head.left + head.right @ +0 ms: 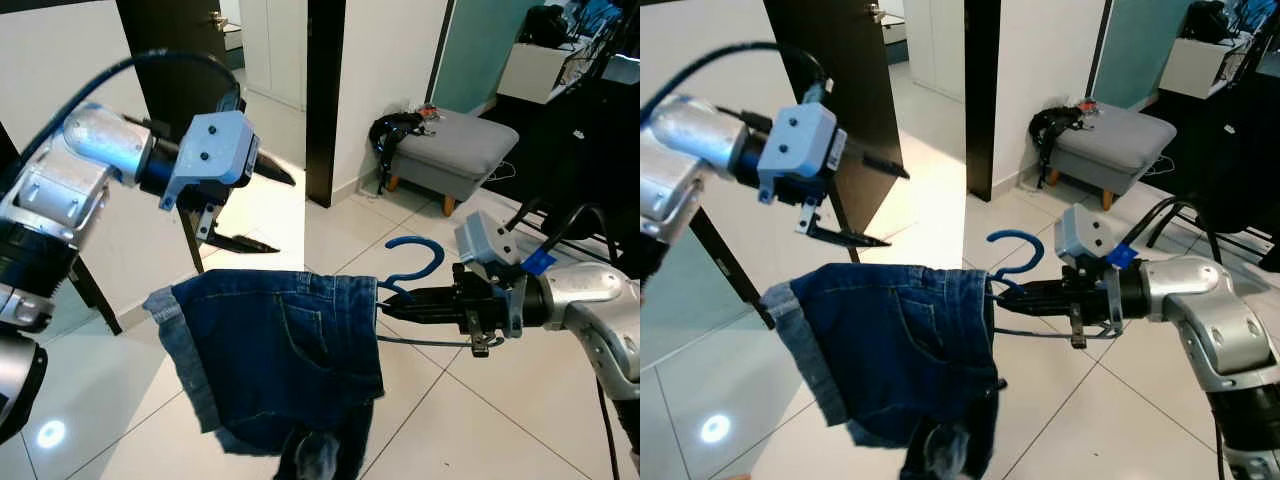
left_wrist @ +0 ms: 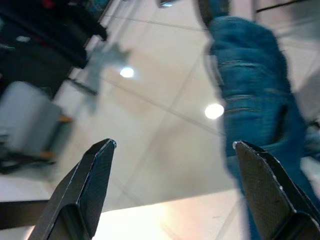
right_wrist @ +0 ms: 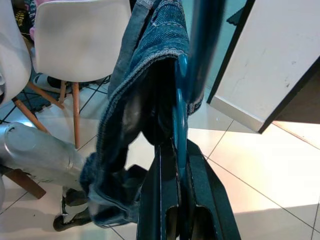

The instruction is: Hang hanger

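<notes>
My right gripper [image 1: 392, 303] sits at 3 o'clock, hanger [image 1: 405, 272] between its fingers, shorts [image 1: 280, 355] draped over it toward centre. My left gripper [image 1: 258, 205] at 10 o'clock, above them. Footstool [image 1: 455, 143] behind, 1 o'clock.

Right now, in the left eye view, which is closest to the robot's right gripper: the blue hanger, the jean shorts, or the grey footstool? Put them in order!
From the right gripper:
1. Blue hanger: clamped between its fingers, hook curling up just above.
2. Jean shorts: draped on the hanger, toward the robot's left.
3. Grey footstool: farthest, on the floor ahead by the wall.
</notes>
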`<state>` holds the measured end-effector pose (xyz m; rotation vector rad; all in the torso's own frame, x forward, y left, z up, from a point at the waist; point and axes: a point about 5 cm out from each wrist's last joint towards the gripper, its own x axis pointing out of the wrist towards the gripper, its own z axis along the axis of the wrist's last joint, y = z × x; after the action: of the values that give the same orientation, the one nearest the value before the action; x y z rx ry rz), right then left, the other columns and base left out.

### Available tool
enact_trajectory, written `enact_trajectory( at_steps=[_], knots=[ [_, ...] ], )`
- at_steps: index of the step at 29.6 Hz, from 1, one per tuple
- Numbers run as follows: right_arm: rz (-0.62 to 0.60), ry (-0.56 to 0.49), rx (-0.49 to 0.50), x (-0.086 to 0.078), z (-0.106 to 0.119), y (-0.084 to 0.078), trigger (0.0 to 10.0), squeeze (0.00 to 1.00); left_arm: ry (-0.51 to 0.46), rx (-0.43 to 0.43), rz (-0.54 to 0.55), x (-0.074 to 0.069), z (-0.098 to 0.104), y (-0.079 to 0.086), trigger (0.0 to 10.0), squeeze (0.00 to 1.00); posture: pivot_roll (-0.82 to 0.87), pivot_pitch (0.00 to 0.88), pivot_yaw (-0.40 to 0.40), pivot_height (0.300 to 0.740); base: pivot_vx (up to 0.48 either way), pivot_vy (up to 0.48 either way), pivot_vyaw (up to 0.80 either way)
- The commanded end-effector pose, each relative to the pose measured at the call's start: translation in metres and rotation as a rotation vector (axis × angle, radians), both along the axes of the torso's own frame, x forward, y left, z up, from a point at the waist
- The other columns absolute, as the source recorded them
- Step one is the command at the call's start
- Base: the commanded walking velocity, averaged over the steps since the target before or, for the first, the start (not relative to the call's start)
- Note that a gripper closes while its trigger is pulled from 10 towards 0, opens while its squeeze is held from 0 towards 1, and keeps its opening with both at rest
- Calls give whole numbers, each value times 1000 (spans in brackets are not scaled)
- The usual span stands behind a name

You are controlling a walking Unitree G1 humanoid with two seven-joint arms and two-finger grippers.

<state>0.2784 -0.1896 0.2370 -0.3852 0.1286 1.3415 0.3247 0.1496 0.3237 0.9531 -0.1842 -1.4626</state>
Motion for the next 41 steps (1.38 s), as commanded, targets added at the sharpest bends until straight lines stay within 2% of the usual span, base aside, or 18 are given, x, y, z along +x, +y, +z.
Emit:
enact_trajectory(
  at_steps=[1,4,5,12,18,19,20,21,22,23,24,25,30,34,41],
  knots=[
    [13,-68,31,-1,15,3,10000,0,70,24,12,-2,-7,2,10000,0,22,47,19,740,0,0,0],
    [6,-72,23,0,13,4,10000,0,183,-21,67,-1,-10,-1,10000,0,22,47,16,740,0,0,0],
    [7,-72,23,0,13,4,10000,0,206,-10,71,-1,-12,-1,10000,0,22,47,16,740,0,0,0],
    [7,-77,22,1,12,6,10000,0,271,21,74,-5,-21,-4,10000,0,20,46,15,740,0,0,0],
    [0,-92,27,3,13,8,10000,0,346,56,69,-12,-35,-14,9843,0,16,43,16,740,0,0,0],
    [0,-96,30,3,14,9,10000,0,347,74,75,-13,-39,-16,9176,0,16,43,16,740,0,0,0],
    [0,-100,31,3,14,9,10000,0,345,88,79,-13,-42,-17,6588,0,16,43,16,740,0,0,0],
    [0,-100,31,3,14,9,10000,0,345,88,79,-13,-42,-17,6588,0,16,43,16,740,0,0,0],
    [1,-103,32,3,15,10,10000,0,334,107,90,-13,-45,-19,4118,0,14,42,16,740,0,0,0],
    [1,-103,32,3,15,10,10000,0,334,107,90,-13,-45,-19,4118,0,14,42,16,740,0,0,0],
    [1,-105,33,3,15,10,10000,0,327,120,99,-13,-47,-20,1490,0,14,41,15,740,0,0,0],
    [9,-108,38,3,16,11,10000,0,306,125,112,-12,-51,-24,0,0,13,37,16,740,0,0,0],
    [16,-109,42,3,17,13,10000,0,246,149,164,-5,-57,-24,0,0,13,35,15,740,0,0,0],
    [17,-111,41,3,16,14,10000,0,247,149,181,-4,-58,-23,0,0,11,34,16,740,0,0,0],
    [4,-125,47,4,17,14,10000,0,196,172,223,-1,-51,-16,0,0,12,34,16,740,0,0,0]
  ],
)
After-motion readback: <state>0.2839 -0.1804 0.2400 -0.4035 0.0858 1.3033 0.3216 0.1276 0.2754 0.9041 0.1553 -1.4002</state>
